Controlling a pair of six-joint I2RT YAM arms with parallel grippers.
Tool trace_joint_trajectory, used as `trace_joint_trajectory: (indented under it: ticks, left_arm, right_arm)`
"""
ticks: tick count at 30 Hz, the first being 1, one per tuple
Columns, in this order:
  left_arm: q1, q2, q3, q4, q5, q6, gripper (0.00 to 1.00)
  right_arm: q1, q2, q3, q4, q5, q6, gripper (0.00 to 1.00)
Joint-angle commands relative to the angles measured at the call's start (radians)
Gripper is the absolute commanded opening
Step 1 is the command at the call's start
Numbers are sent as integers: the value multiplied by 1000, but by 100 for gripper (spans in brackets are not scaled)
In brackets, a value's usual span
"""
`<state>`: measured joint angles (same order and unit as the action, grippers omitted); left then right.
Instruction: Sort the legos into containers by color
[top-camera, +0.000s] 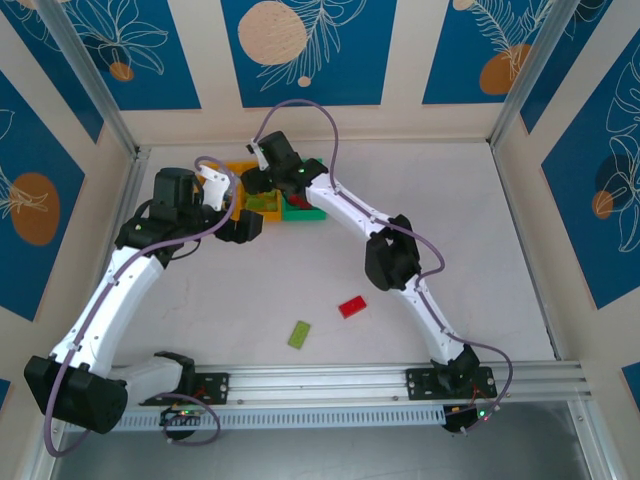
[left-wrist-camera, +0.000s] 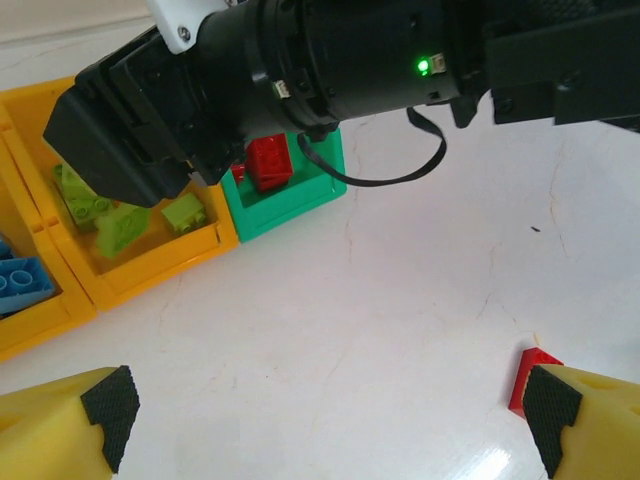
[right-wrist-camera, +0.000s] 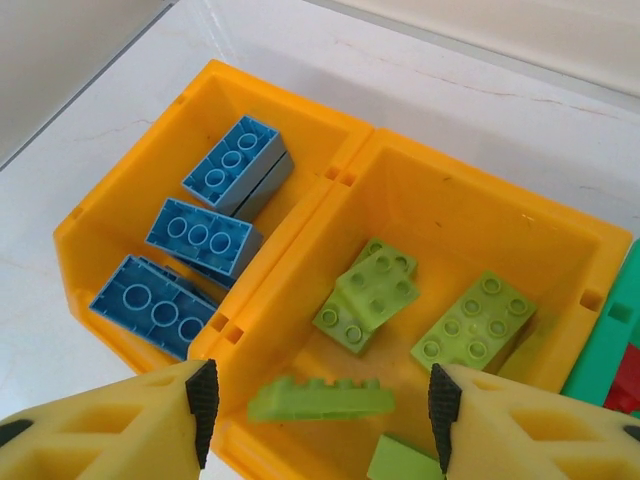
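Observation:
Three containers stand in a row at the back. The left yellow bin (right-wrist-camera: 190, 110) holds blue legos (right-wrist-camera: 205, 235). The middle yellow bin (right-wrist-camera: 480, 190) holds lime legos (right-wrist-camera: 475, 320). The green bin (left-wrist-camera: 290, 200) holds a red lego (left-wrist-camera: 268, 162). My right gripper (right-wrist-camera: 322, 400) hangs open over the middle bin. A lime lego (right-wrist-camera: 320, 397) lies edge-on between its pads, with a gap on each side. My left gripper (left-wrist-camera: 330, 405) is open above bare table in front of the bins. A red lego (left-wrist-camera: 530, 375) shows by its right fingertip.
A red lego (top-camera: 352, 307) and a lime lego (top-camera: 299, 334) lie loose on the white table in front of the arms. The right arm's wrist (left-wrist-camera: 300, 70) reaches over the bins, close beside the left gripper. Walls enclose the table at the back and both sides.

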<state>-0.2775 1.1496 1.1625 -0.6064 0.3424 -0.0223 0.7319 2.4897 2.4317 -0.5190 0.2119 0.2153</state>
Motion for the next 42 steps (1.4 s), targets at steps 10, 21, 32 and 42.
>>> trace_joint_trajectory:
  ticks: [10,21,32,42]
  left_arm:
    - [-10,39,20,56,82,-13,100]
    - [-37,112,8,140,139,8,100]
    - [-77,180,41,141,124,20,100]
    - [-91,180,20,133,101,31,100]
  right_arm:
    - [-5,-624,-633,79,-35,66,62]
    - [82,-1215,-1324,-130,194,391,81]
    - [104,-1064,-1394,-400,140,372,88]
    - [154,-853,-1388,-293,63,262,89]
